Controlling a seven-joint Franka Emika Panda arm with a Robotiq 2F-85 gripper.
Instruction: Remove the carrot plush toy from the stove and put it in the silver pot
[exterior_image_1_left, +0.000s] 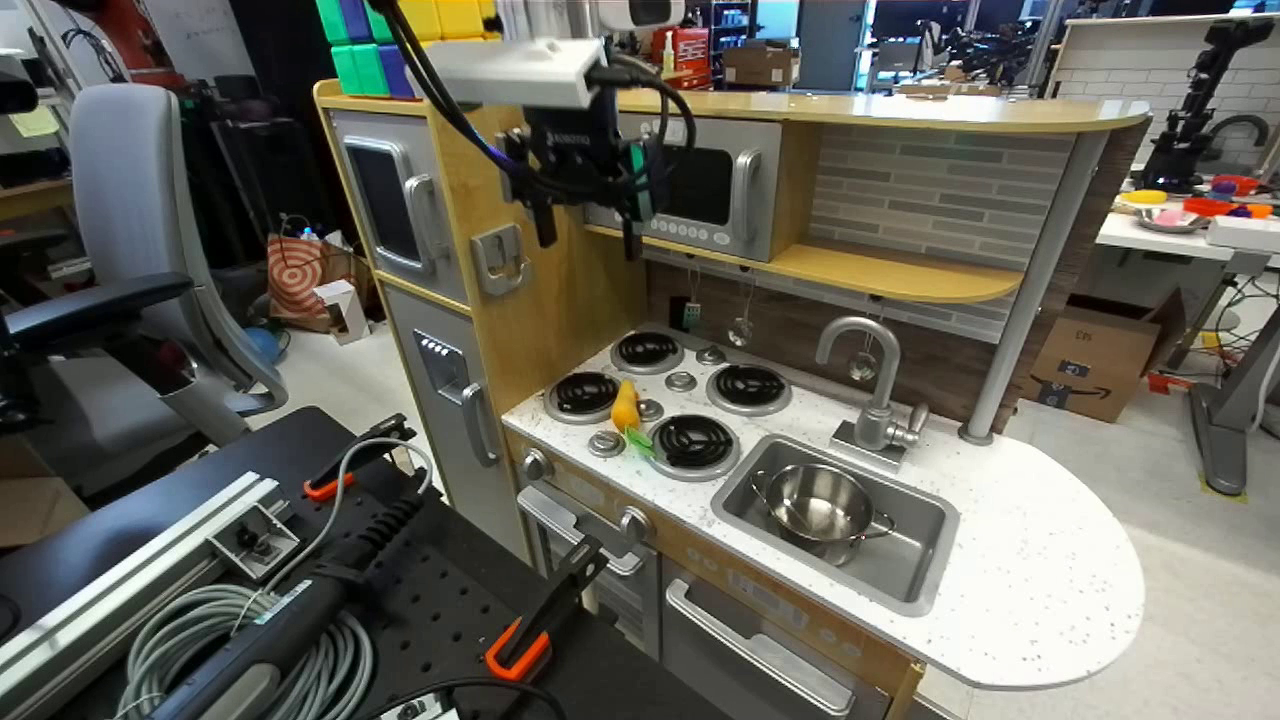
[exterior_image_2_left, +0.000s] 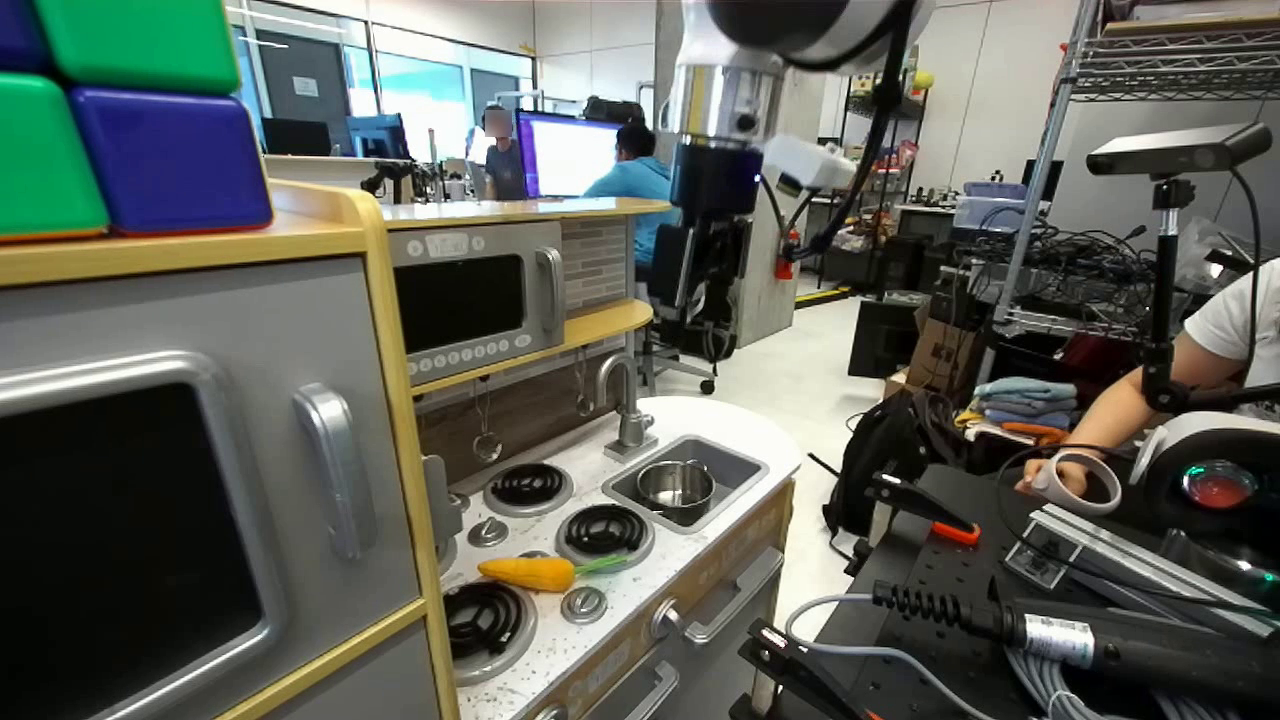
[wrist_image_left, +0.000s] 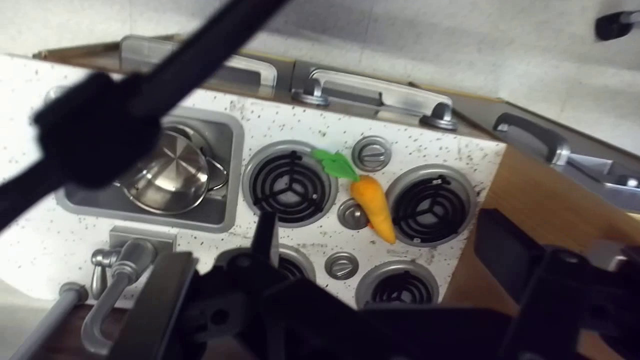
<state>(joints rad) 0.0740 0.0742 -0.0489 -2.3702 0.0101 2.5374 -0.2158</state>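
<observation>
High hung the pincer (exterior_image_1_left: 589, 235), fingers (exterior_image_1_left: 545, 222) well apart!
There was the arm (exterior_image_2_left: 815, 35), in from the top of an exterior view, wrist (exterior_image_2_left: 723, 108) close to upright, both fingers pointing down, the spread plain in the wrist view too!

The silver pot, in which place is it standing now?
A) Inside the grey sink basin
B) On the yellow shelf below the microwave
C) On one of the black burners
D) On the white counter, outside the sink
A: in an exterior view the silver pot sits within the sink basin, whose grey edge runs around it.
</observation>
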